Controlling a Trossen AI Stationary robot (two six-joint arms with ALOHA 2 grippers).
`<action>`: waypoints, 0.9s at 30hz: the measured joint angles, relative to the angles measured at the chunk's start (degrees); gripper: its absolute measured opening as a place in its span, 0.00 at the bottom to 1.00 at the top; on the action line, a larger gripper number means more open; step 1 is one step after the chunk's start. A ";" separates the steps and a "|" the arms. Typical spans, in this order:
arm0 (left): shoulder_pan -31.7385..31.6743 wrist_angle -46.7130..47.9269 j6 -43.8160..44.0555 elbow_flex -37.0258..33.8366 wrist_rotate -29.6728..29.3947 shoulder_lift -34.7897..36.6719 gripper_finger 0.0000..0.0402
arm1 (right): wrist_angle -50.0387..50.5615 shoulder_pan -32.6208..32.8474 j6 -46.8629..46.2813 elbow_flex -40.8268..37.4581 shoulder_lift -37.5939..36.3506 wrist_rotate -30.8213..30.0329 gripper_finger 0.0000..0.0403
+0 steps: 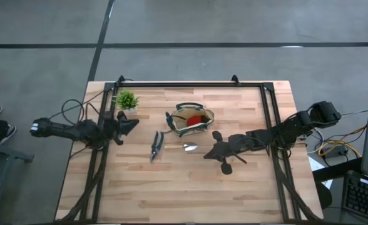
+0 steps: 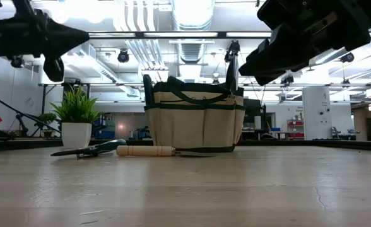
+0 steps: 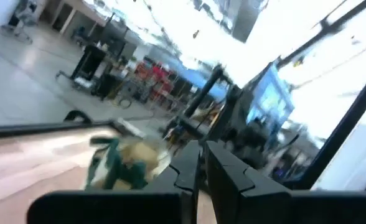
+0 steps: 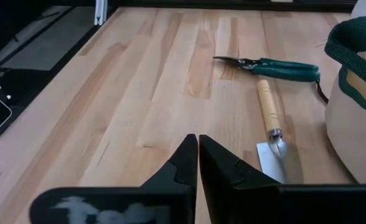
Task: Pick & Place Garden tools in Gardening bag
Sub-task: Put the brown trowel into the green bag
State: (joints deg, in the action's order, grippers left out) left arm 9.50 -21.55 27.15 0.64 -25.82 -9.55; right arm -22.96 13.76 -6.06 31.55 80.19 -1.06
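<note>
No legible text, labels or signs.

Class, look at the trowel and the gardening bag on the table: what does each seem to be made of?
The trowel: pale, smooth handle with faint grain, likely wood; shiny grey blade, probably metal. The gardening bag: matte tan cloth that creases, with dark green woven trim, seemingly canvas.

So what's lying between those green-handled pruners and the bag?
The wooden-handled trowel, seen from the right wrist, lies between the pruners and the gardening bag.
</note>
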 joint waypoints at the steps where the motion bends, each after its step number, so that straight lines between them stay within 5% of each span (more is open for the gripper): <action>1: -0.07 -1.07 0.35 0.16 0.01 -0.33 0.07 | 0.00 0.00 -0.20 0.00 -0.01 0.00 0.03; 8: 1.62 2.50 1.83 2.03 2.18 -9.56 0.15 | -0.12 -0.02 -0.01 0.00 -0.05 -0.03 0.03; 20: 2.76 4.33 -5.60 13.99 2.17 -40.88 0.57 | -0.11 -0.04 0.23 0.01 -0.07 -0.38 0.03; 27: 2.77 7.30 -8.07 24.04 0.46 -60.93 0.59 | 0.04 -0.02 0.23 0.04 -0.07 -0.37 0.03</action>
State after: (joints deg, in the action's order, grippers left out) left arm 12.27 -14.25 19.08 24.68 -25.36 -70.49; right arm -22.92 13.74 -5.82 31.59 80.12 -1.43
